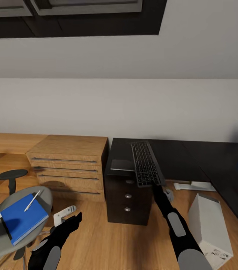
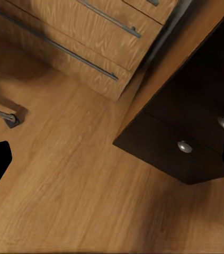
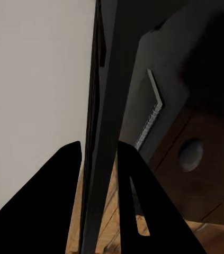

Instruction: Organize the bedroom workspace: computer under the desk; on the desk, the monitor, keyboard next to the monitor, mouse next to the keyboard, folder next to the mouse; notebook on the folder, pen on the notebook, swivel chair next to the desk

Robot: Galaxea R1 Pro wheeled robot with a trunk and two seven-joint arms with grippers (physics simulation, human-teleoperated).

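Head view: our right gripper [image 1: 155,184] is clamped on the keyboard's [image 1: 145,162] near edge over the desk [image 1: 193,159], so it's stiff, light, slippery, better held mid-edge; left gripper [image 1: 72,221] looks parted, holding nothing.

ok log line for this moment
right gripper: shut on keyboard, over desk | left gripper: open, low | folder, pen: on swivel chair

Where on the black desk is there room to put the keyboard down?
The desk top looks bare right of the keyboard, back to the wall. It is crowded at the left end, where a notebook lies beside the keyboard held by the right gripper.
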